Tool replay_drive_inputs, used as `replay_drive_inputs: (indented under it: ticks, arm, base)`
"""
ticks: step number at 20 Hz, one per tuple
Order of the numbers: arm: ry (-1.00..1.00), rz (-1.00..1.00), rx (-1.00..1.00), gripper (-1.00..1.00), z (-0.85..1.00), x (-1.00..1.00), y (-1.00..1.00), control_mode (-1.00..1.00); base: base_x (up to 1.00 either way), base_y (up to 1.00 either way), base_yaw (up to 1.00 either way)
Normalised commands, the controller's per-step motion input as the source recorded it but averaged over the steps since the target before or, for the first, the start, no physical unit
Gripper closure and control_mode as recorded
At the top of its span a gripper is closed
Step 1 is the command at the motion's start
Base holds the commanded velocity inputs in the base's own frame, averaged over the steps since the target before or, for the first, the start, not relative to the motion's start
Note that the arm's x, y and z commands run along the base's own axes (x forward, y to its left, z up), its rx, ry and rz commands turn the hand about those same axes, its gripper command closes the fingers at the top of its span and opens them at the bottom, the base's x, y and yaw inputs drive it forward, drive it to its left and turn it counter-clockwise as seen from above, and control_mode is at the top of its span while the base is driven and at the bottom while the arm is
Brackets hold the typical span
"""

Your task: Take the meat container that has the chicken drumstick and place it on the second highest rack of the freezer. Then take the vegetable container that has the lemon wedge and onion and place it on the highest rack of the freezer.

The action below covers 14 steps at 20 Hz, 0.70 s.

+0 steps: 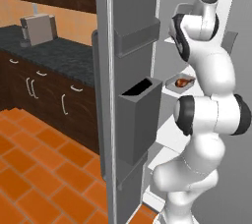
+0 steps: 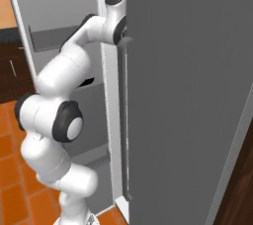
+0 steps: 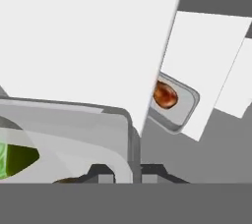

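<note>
The freezer (image 1: 133, 2) stands with its left door swung open, and my arm reaches into its upper part. In the hand view my gripper (image 3: 127, 174) is shut on the wall of the grey vegetable container (image 3: 74, 125). A green lemon wedge (image 3: 10, 159) shows inside it; the onion is hidden. The container is over a wide white rack (image 3: 88, 36), and I cannot tell whether it rests on it. One rack lower (image 3: 216, 61) sits the meat container (image 3: 179, 107) with the chicken drumstick (image 3: 165, 94). The same meat container (image 1: 178, 86) shows past my arm in the left base view.
Grey door bins (image 1: 140, 115) hang on the open door, close to my elbow. The closed right door (image 2: 188, 71) with its long bar handle (image 2: 123, 120) stands beside my forearm. A dark counter (image 1: 54, 53) with a small appliance (image 1: 37, 29) lies left, over an orange tile floor (image 1: 29, 169).
</note>
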Motion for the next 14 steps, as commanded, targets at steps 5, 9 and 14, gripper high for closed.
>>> replay_drive_inputs:
  ticks: [5, 9, 14]
  arm:
    - [0.09, -0.07, 0.01, 1.0, -0.34, 0.86, -0.39, -1.0]
    - [0.05, -0.07, 0.01, -1.0, -0.34, 0.55, -0.35, -1.0]
    - [-0.19, -0.02, -0.01, -1.0, -0.17, 0.15, -0.11, -1.0]
  base:
    - [0.0, 0.0, 0.0]
    - [0.0, 0.0, 0.0]
    - [0.0, 0.0, 0.0]
